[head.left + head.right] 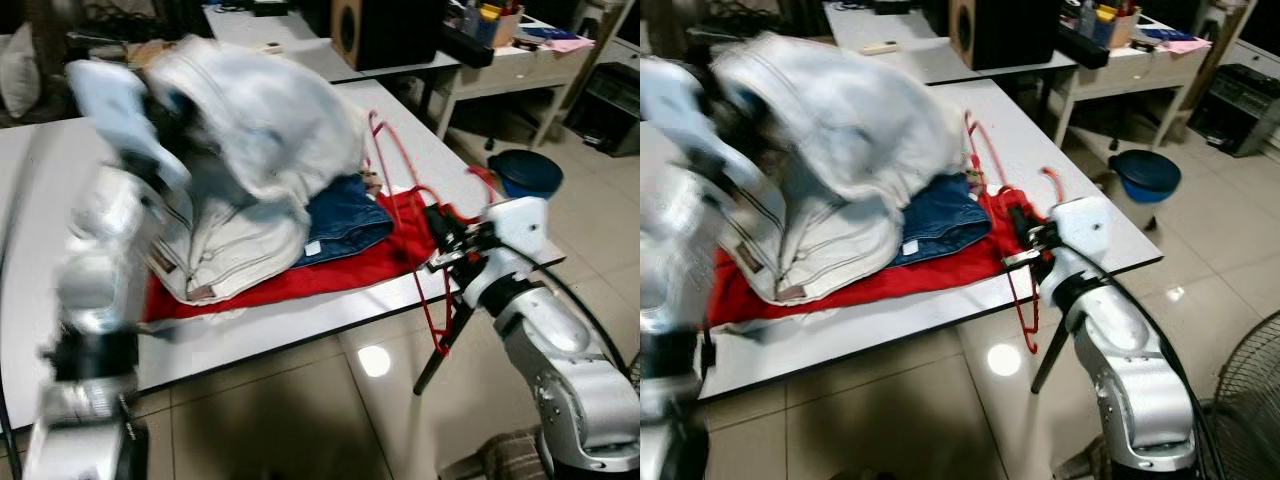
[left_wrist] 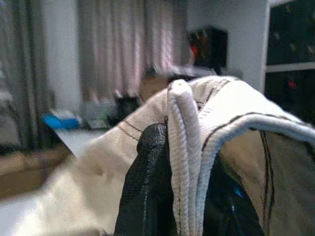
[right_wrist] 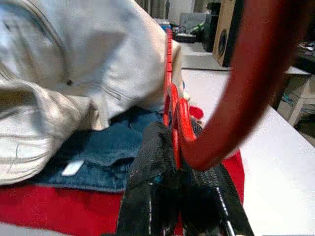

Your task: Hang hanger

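Fingers of my right gripper [image 1: 438,232] pinch the red hanger [image 1: 432,305] at the white table [image 1: 330,325] edge; left gripper [image 2: 170,196] clamps the pale jacket [image 1: 255,120], lifted above jeans [image 1: 345,220] and red cloth [image 1: 330,268]. Tiled floor [image 1: 300,410], blue bin [image 1: 527,172], black speaker [image 1: 385,30] behind.

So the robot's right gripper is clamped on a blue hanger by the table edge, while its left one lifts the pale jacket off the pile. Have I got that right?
Nearly. The hanger is red, not blue; the right wrist view shows the right gripper shut on its red bar. The rest holds: it is by the table edge, and the left gripper lifts the pale jacket off the pile.
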You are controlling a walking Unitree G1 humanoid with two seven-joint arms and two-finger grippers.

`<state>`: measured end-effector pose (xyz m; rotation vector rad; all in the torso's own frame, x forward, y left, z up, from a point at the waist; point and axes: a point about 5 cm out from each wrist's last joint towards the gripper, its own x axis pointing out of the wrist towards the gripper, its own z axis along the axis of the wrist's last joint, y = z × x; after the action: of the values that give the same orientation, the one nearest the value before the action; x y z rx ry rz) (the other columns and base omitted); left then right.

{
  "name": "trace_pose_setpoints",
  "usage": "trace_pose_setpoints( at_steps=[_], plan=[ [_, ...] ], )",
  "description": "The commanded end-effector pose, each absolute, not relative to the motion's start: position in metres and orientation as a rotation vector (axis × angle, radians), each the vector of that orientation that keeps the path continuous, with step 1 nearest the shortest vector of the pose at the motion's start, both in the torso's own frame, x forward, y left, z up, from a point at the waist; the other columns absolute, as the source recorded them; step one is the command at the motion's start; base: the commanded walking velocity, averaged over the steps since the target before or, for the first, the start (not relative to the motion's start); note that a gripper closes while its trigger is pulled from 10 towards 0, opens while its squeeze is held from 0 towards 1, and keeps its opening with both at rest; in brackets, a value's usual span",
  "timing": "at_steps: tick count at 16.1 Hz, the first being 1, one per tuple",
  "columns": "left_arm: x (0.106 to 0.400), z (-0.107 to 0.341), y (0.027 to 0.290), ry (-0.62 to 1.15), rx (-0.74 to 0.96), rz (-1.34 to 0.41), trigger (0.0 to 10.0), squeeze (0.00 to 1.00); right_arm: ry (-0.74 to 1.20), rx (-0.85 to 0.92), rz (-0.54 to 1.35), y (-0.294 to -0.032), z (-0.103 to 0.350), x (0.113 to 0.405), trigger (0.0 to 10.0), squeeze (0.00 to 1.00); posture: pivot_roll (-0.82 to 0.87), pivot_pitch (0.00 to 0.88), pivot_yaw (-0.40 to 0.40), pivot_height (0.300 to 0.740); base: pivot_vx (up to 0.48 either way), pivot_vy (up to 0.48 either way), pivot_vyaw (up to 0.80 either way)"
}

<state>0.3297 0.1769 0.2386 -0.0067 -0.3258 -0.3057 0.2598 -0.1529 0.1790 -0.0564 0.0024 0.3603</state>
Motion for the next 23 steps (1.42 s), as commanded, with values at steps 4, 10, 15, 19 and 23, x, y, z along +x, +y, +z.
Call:
trace_pose_setpoints(
  at_steps=[4, 10, 15, 19, 23],
  plan=[
    [0.324, 0.213, 0.148, -0.205, -0.052, -0.339, 10.0, 0.00, 0.062, -0.136, 0.278, -0.163, 0.167, 0.252, 10.0, 0.00, -0.13, 0.000, 0.039, 0.740, 0.000, 0.000, 0.00],
    [0.335, 0.236, 0.144, -0.255, -0.096, -0.333, 10.0, 0.00, 0.045, -0.146, 0.238, -0.165, 0.169, 0.255, 10.0, 0.00, -0.13, 0.000, 0.035, 0.740, -0.162, 0.000, 0.00],
    [0.350, 0.362, 0.177, -0.611, -0.082, -0.295, 10.0, 0.00, 0.016, -0.141, 0.224, -0.165, 0.174, 0.259, 10.0, 0.00, -0.13, 0.000, 0.042, 0.740, -0.216, 0.000, 0.00],
    [0.317, 0.433, 0.183, -0.845, -0.006, -0.336, 10.0, 0.00, -0.028, -0.128, 0.197, -0.168, 0.180, 0.257, 10.0, 0.00, -0.14, 0.000, 0.056, 0.740, -0.068, 0.000, 0.00],
    [0.324, 0.396, 0.179, -0.703, 0.000, -0.368, 10.0, 0.00, -0.035, -0.120, 0.214, -0.164, 0.180, 0.258, 10.0, 0.00, -0.12, 0.000, 0.055, 0.740, 0.000, 0.000, 0.00]
  ],
)
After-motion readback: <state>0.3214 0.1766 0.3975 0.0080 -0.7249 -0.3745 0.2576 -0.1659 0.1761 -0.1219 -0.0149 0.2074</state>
